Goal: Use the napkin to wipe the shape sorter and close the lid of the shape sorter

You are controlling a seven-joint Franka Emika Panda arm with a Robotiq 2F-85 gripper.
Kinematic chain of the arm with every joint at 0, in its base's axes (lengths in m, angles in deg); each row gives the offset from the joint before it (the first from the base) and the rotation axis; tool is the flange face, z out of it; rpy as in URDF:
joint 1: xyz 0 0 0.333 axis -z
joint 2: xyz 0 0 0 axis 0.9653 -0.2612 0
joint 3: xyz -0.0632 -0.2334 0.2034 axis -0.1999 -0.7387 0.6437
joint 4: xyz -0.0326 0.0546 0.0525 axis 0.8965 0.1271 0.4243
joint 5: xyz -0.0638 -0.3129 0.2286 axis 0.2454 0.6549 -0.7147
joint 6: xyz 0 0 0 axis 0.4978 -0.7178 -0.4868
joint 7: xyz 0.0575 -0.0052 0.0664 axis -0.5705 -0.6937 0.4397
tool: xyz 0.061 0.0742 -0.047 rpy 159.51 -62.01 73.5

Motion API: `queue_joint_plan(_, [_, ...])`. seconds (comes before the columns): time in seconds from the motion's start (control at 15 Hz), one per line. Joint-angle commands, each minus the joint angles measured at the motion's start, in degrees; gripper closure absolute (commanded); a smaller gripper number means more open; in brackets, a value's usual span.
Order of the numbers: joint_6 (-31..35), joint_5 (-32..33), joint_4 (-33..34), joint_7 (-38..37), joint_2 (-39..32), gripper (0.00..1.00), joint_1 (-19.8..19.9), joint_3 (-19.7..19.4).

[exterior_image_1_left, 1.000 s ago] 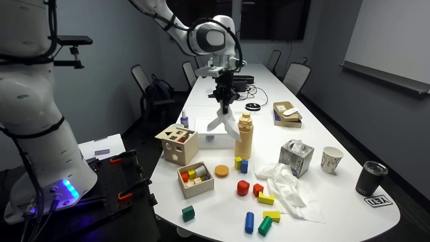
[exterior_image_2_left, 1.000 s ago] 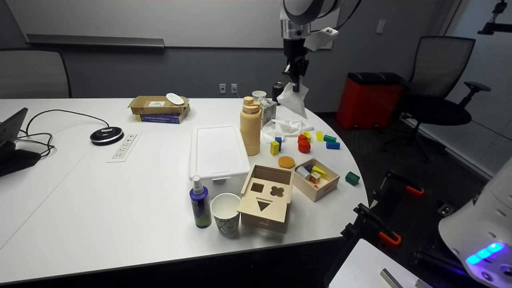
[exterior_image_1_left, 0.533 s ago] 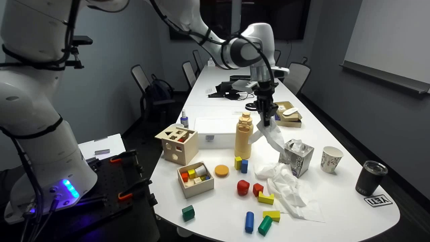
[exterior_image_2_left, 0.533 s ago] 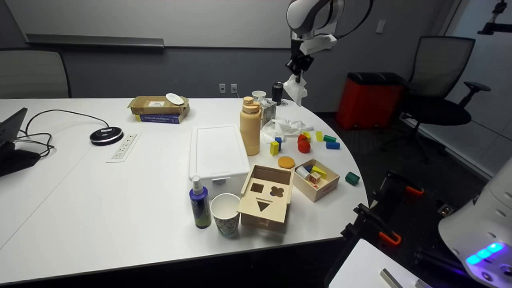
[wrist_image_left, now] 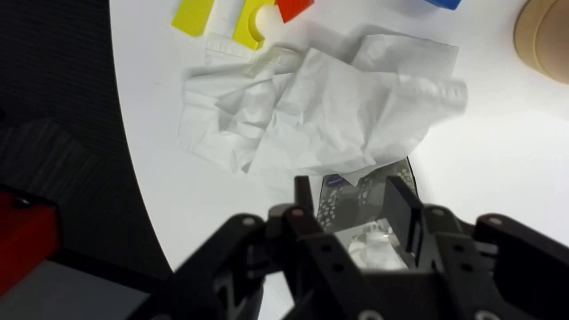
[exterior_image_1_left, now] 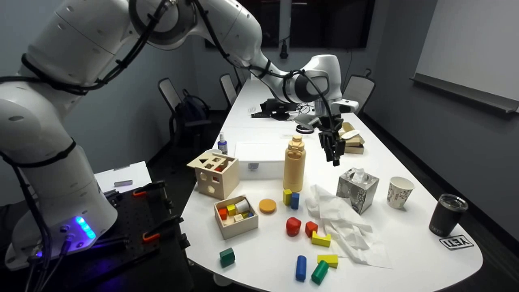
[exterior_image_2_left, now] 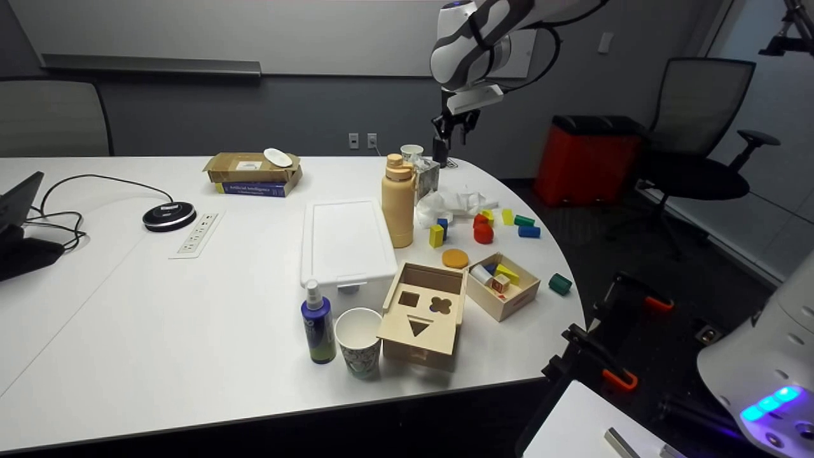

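The napkin [exterior_image_1_left: 330, 205] is a white rumpled sheet lying on top of other crumpled white sheets beside the tissue box; in the wrist view the napkin [wrist_image_left: 338, 115] lies ahead of the fingers. My gripper [exterior_image_1_left: 334, 158] is open and empty above the table near the tissue box; in the wrist view the gripper [wrist_image_left: 349, 180] has its fingers well apart with the box between them below. The shape sorter [exterior_image_1_left: 221, 182], a light-wood cube, stands far from the gripper. Its lid [exterior_image_2_left: 423, 324] is slid partly out, overhanging one side and leaving a gap at the opposite end.
A grey patterned tissue box [exterior_image_1_left: 357, 190] stands below the gripper. A tan bottle [exterior_image_1_left: 294, 166] and white bin [exterior_image_2_left: 348, 242] stand between gripper and sorter. A paper cup [exterior_image_2_left: 360, 343] and spray bottle [exterior_image_2_left: 319, 324] stand beside the sorter. A block tray [exterior_image_1_left: 236, 219] and loose blocks lie nearby.
My gripper has moved across past the bottle toward the tissue box and lowered. It has opened and let go of the napkin, which has dropped onto the white heap.
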Motion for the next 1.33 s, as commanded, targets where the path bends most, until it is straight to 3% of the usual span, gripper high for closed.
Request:
queue_joint_plan(0.0, [-4.6, -0.8, -0.5, -0.8, 4.2, 0.2, -2.6, 0.2])
queue_joint_plan(0.2, [-5.1, -1.9, -7.7, 5.4, 10.8, 0.01, -4.3, 5.2])
queue_joint_plan(0.6, [-5.1, -3.6, -20.3, 11.5, 17.8, 0.0, -10.1, 13.8])
queue_joint_plan(1.27, [-7.5, -3.5, -38.3, 14.3, 21.6, 0.0, -23.8, 26.9])
